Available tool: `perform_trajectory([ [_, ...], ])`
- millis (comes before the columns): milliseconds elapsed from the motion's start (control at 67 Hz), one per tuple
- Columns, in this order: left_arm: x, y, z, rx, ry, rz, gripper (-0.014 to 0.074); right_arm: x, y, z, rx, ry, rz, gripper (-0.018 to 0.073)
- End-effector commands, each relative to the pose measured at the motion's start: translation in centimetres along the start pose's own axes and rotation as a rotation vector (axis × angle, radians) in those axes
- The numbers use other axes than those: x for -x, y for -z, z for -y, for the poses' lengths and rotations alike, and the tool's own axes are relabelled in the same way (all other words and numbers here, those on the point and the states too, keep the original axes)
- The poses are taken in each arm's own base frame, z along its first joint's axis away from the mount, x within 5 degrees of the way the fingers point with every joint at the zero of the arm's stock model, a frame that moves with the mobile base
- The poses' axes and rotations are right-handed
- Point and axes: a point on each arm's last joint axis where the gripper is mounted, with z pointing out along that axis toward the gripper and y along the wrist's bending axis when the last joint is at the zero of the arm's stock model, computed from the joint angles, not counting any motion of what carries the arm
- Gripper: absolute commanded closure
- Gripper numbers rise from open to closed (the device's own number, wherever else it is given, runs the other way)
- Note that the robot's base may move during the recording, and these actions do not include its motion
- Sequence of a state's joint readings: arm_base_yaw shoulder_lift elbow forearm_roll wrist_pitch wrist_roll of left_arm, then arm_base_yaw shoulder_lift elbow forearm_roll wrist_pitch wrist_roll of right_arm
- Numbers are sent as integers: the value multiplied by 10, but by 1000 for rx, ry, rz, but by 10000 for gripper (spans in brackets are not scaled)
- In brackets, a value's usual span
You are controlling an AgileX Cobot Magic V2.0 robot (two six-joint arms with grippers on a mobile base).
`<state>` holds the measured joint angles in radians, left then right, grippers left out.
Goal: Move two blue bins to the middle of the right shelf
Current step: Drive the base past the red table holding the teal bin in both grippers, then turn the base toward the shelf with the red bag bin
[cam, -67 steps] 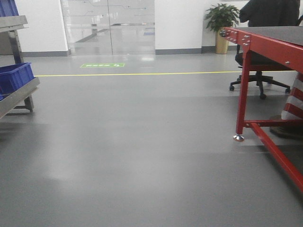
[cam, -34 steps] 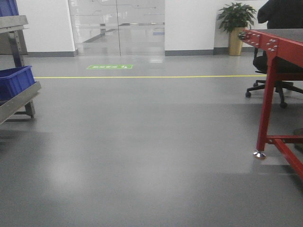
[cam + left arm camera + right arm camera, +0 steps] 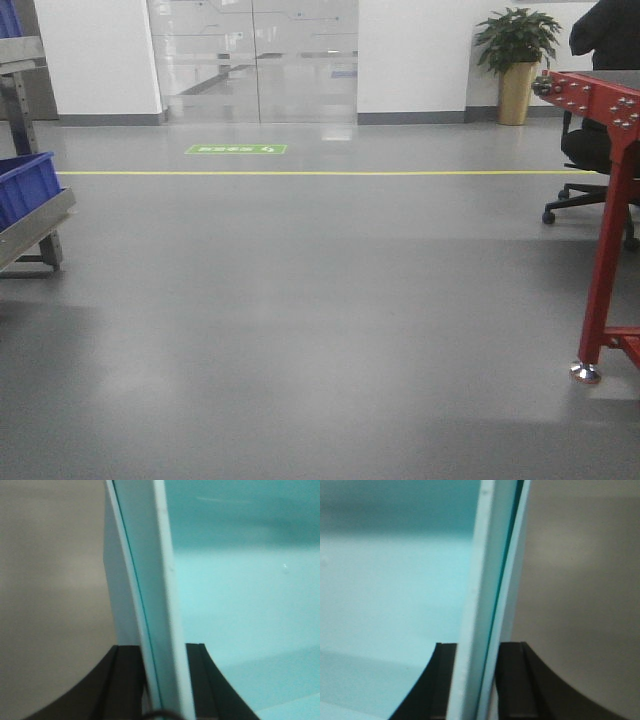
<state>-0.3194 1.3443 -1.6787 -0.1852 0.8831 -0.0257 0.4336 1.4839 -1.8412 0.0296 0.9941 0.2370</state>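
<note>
The two pale blue bins do not show in the front view. In the left wrist view their left walls (image 3: pixel 145 580) stand nested, with a thin dark line between them. My left gripper (image 3: pixel 161 649) is shut on both walls at the rim. The inner bin's floor (image 3: pixel 240 605) lies to the right. In the right wrist view my right gripper (image 3: pixel 479 646) is shut on the nested right walls (image 3: pixel 490 555). Grey floor shows beyond the bins in both wrist views. I cannot tell whether the steel rack (image 3: pixel 30 225) at the left edge is the right shelf.
The steel rack holds a dark blue bin (image 3: pixel 25 185). A red metal table (image 3: pixel 605 200) stands at the right, with its foot (image 3: pixel 584 373) on the floor. An office chair (image 3: pixel 590 180), a dark jacket and a potted plant (image 3: pixel 517 60) are behind it. A yellow line (image 3: pixel 320 172) crosses the grey floor.
The front view has moved forward. The red table now shows further right and nearer. The steel rack now shows closer to the left edge.
</note>
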Motion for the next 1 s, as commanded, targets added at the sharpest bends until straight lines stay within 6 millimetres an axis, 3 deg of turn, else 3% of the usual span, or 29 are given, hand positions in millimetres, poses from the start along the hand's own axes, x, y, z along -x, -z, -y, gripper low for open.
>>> perform_trajectory([
  [0,12,18,9,-55,0,111,707,12,8,1,-3,8,114,721],
  [985,12,18,9,-55,0,111,707,12,8,1,-3,8,114,721],
])
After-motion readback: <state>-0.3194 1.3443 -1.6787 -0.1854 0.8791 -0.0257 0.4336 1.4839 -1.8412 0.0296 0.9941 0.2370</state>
